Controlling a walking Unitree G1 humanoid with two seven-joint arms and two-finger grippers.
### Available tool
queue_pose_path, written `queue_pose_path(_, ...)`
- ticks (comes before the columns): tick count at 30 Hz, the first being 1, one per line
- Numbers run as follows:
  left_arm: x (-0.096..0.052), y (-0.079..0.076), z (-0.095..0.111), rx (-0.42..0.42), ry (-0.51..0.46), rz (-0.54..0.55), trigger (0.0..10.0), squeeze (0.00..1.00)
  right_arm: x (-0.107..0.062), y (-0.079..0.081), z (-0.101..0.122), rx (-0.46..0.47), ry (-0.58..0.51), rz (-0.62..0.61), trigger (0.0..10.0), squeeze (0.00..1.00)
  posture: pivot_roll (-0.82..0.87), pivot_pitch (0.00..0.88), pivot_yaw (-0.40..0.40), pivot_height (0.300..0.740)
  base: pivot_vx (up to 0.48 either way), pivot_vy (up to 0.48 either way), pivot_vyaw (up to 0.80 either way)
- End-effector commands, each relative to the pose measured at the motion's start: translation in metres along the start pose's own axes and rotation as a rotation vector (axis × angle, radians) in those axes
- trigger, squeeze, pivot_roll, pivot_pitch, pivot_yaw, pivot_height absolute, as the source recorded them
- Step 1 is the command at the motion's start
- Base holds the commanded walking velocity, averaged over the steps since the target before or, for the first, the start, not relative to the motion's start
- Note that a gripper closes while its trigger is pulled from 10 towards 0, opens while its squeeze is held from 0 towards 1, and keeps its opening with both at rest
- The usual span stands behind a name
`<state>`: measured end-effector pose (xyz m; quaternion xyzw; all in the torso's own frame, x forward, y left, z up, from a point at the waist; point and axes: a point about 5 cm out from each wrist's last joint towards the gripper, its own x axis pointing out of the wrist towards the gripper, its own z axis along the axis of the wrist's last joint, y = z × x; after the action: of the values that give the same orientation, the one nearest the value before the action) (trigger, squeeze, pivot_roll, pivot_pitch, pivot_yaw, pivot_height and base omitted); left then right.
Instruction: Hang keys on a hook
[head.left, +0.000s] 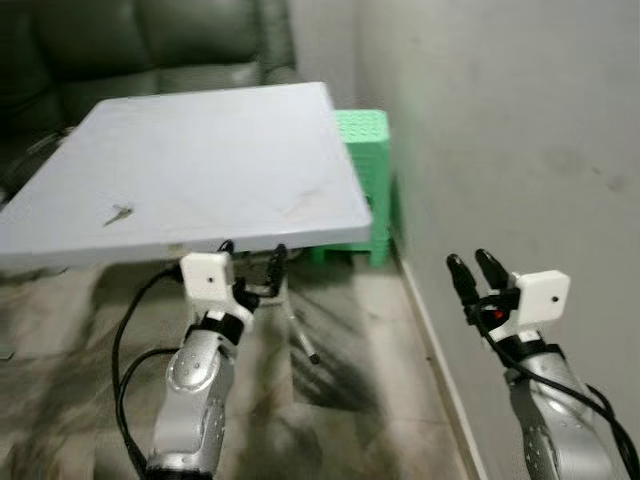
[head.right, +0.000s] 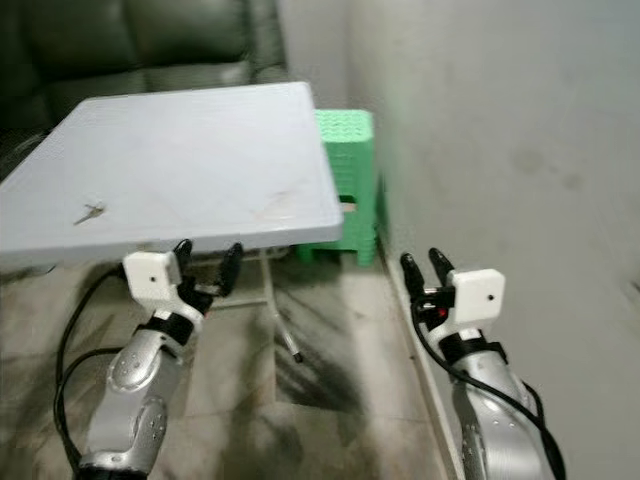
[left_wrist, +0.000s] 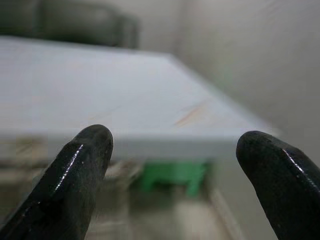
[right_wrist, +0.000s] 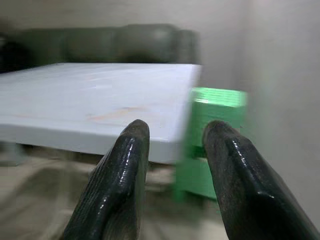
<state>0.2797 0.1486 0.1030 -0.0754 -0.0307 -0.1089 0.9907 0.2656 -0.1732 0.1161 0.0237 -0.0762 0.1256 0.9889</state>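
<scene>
White table carries keys; left claw spread wide, right claw slightly parted, both empty.

You saw the keys as a small, dark, thin shape lying flat on the pale surface, toward its left side and close to the near edge. They lay apart from both pincers, with nothing touching them, and bare surface spread all round them. They were too small and blurred for you to tell how many keys there were or whether a ring joined them.
</scene>
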Motion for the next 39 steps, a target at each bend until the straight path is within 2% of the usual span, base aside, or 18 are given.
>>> queue_pose_path(1, 0.0007, -0.0019, -0.0004, -0.005, 0.003, -0.013, 10.0, 0.00, -0.0061, -0.0091, -0.0048, -0.015, 0.027, -0.011, 10.0, 0.20, -0.02, 0.022, -0.009, 0.721, 0.000, 0.000, 0.80)
queue_pose_path(2, 0.0007, -0.0019, -0.0004, -0.005, 0.003, -0.013, 10.0, 0.00, -0.0061, -0.0091, -0.0048, -0.015, 0.027, -0.011, 10.0, 0.20, -0.02, 0.022, -0.009, 0.721, 0.000, 0.000, 0.80)
queue_pose_path(3, 0.0012, -0.0009, 0.0011, -0.015, -0.002, -0.009, 10.0, 0.00, -0.0061, -0.0107, -0.0044, -0.016, 0.027, -0.012, 10.0, 0.56, -0.02, 0.024, -0.010, 0.721, 0.000, 0.000, 0.80)
queue_pose_path(4, 0.0021, -0.0004, 0.0027, -0.022, -0.008, -0.005, 10.0, 0.00, -0.0060, -0.0120, -0.0040, -0.001, 0.028, -0.013, 10.0, 1.00, -0.02, 0.024, -0.012, 0.721, 0.000, 0.000, 0.80)
queue_pose_path(9, 0.0045, 0.0002, 0.0056, -0.038, -0.016, 0.002, 10.0, 0.00, -0.0055, -0.0134, -0.0013, -0.009, 0.016, -0.017, 10.0, 1.00, -0.02, 0.025, -0.014, 0.721, 0.000, 0.000, 0.80)
queue_pose_path(10, 0.0057, 0.0009, 0.0074, -0.039, -0.024, 0.011, 10.0, 0.00, -0.0046, -0.0141, -0.0006, -0.008, 0.016, -0.021, 10.0, 0.00, -0.02, 0.024, -0.019, 0.721, 0.000, 0.000, 0.00)
queue_pose_path(11, 0.0063, 0.0013, 0.0083, -0.032, -0.031, 0.015, 10.0, 0.00, -0.0040, -0.0148, -0.0010, 0.018, 0.018, -0.025, 10.0, 0.00, -0.02, 0.023, -0.020, 0.721, 0.000, 0.000, 0.00)
queue_pose_path(13, 0.0068, 0.0020, 0.0084, -0.043, -0.031, 0.022, 10.0, 0.00, -0.0033, -0.0142, 0.0009, -0.007, 0.011, -0.014, 10.0, 0.00, -0.02, 0.021, -0.023, 0.721, 0.000, 0.000, 0.00)
queue_pose_path(34, 0.0053, 0.0018, 0.0042, -0.102, -0.022, 0.054, 10.0, 0.00, -0.0050, -0.0117, -0.0027, 0.013, 0.029, -0.002, 10.0, 0.00, -0.02, 0.010, -0.028, 0.721, 0.000, 0.000, 0.00)
queue_pose_path(39, 0.0060, 0.0019, 0.0045, -0.084, -0.022, 0.050, 10.0, 0.00, -0.0057, -0.0130, -0.0021, 0.009, 0.027, -0.006, 10.0, 0.00, -0.02, 0.008, -0.029, 0.721, 0.000, 0.205, 0.00)
